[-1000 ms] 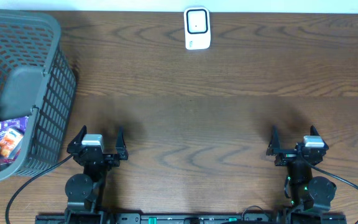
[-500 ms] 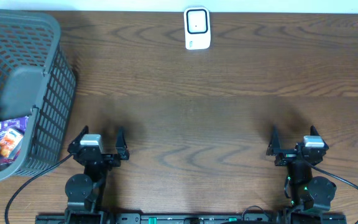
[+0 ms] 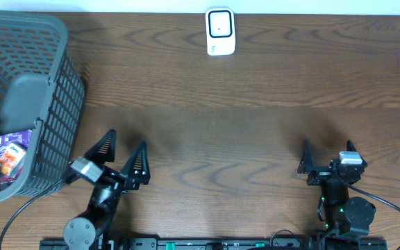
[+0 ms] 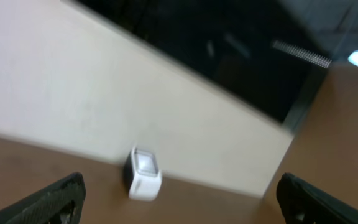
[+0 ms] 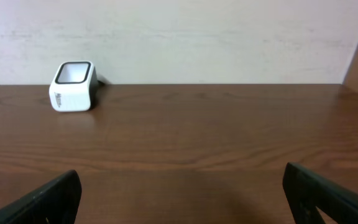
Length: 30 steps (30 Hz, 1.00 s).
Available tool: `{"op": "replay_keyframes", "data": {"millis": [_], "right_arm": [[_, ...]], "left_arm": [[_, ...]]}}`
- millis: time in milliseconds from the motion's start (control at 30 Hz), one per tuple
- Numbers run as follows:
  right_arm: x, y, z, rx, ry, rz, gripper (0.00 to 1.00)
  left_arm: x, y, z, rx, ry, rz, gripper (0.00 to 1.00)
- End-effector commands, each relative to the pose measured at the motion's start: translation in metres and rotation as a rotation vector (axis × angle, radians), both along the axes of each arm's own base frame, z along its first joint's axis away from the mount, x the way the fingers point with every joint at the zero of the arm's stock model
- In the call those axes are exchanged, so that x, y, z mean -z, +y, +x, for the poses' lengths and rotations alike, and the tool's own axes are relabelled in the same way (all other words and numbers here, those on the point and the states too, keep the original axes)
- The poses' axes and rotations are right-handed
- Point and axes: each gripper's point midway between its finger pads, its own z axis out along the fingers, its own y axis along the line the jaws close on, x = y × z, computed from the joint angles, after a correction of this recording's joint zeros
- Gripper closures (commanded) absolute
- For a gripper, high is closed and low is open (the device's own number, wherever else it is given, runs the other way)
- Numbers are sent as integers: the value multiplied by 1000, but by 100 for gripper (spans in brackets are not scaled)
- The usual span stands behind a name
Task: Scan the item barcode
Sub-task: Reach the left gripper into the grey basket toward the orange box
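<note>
Currently: white scanner (image 3: 220, 31) at far edge of table (image 3: 255, 104). Left claw (image 3: 126, 139), right claw (image 3: 328, 148): both released, empty, nearside of scanner. Grey basket (image 3: 55, 104) with snack packets (image 3: 0, 154), left of scanner.

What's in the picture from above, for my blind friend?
A wooden table with a white scanner at its far edge. A grey basket of snack packets sits left; the left claw and right claw are open and empty.
</note>
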Motion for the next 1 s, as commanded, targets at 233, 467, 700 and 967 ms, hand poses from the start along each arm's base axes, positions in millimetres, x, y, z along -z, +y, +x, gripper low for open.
{"op": "replay_keyframes", "data": {"millis": [233, 467, 700, 967], "right_arm": [[0, -3, 0, 11, -2, 10, 1], [0, -3, 0, 11, -1, 10, 1], [0, -3, 0, 11, -2, 10, 1], [0, -3, 0, 11, -2, 10, 1]], "left_arm": [[-133, 55, -20, -382, -229, 61, 2], [-179, 165, 17, -1090, 110, 15, 2], [-199, 224, 65, -1427, 493, 306, 2], [-100, 283, 69, -1303, 946, 56, 2]]}}
